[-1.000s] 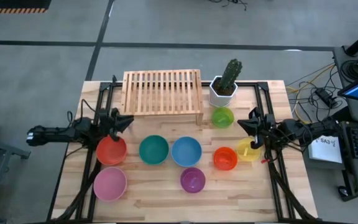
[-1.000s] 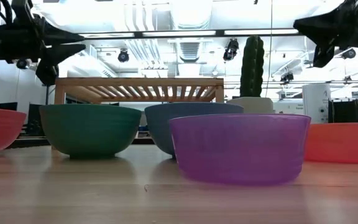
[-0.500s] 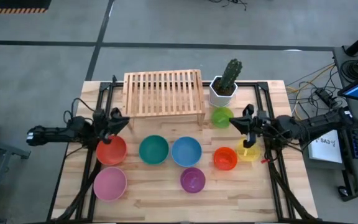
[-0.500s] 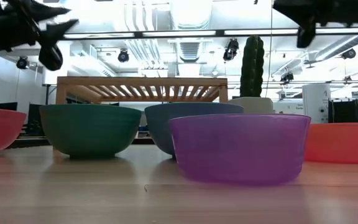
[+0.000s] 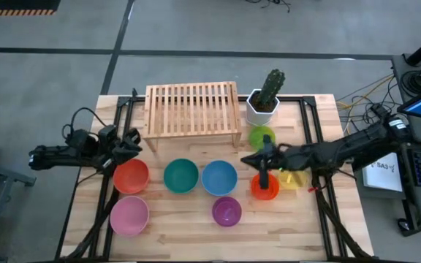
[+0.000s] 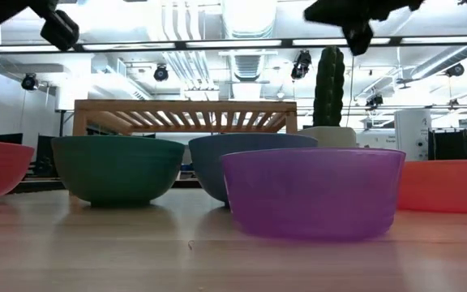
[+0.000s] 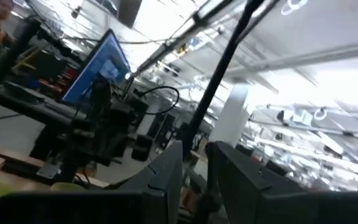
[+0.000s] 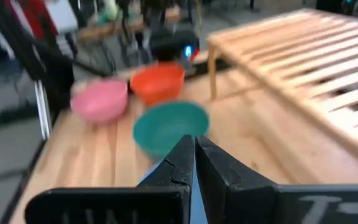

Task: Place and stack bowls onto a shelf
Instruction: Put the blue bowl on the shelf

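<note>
Several plastic bowls stand on the wooden table: red-orange [image 5: 131,176], teal [image 5: 180,176], blue [image 5: 218,177], orange [image 5: 264,188], yellow [image 5: 294,180], lime green [image 5: 262,136], purple [image 5: 226,211] and pink [image 5: 129,215]. The slatted shelf [image 5: 191,109] stands on its short legs at the far middle, with nothing on it. My right gripper [image 5: 244,159] is shut and hangs in the air between the blue and orange bowls, pointing toward the table's left. My left gripper [image 5: 138,139] floats above the far rim of the red-orange bowl, tipped upward, with a narrow bare gap between its fingers [image 7: 194,171].
A white pot with a cactus [image 5: 264,103] stands right of the shelf, just behind the lime green bowl. Black frame rails [image 5: 320,146] run along both sides of the table. Bare wood lies in front of the shelf and along the near edge.
My right gripper has swung from over the yellow bowl toward the table's left, ending between the blue and orange bowls. It has stayed shut. My left gripper has risen, tipped its fingers upward and drawn back a little toward the left edge. No bowl has moved.
</note>
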You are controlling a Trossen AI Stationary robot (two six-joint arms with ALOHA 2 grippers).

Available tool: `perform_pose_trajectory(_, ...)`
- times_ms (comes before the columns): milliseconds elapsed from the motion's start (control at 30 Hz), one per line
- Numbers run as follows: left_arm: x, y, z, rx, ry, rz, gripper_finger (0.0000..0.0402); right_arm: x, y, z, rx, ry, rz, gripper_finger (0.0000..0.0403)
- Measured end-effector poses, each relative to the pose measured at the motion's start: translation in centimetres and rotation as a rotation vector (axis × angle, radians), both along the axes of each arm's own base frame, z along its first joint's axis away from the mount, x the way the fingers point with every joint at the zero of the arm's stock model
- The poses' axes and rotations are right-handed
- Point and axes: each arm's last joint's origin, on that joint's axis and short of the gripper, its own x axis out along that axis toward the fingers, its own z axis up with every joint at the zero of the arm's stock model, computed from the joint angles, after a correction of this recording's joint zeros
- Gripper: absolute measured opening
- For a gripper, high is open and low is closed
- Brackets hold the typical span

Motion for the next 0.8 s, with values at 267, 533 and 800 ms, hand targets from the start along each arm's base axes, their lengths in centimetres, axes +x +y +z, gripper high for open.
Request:
perform_pose_trajectory(267, 2.2, 0.0, -0.8, 0.135, 0.257, 0.048, 0.0077, 3.5, 2.5, -0.4, -0.072, 0.153, 0.059, 0.0009)
perform_pose_trajectory(533, 3.4, 0.0, -1.0, 0.493, 0.543, 0.063, 0.0077, 7.3, 3.8, 0.2, -0.151, 0.401, 0.061, 0.0009)
perform_pose_trajectory(800, 3.8, 0.1, -1.3, 0.58, 0.591, 0.11, 0.0077, 11.4, 5.1, 0.2, -0.206, 0.579, 0.06, 0.0009)
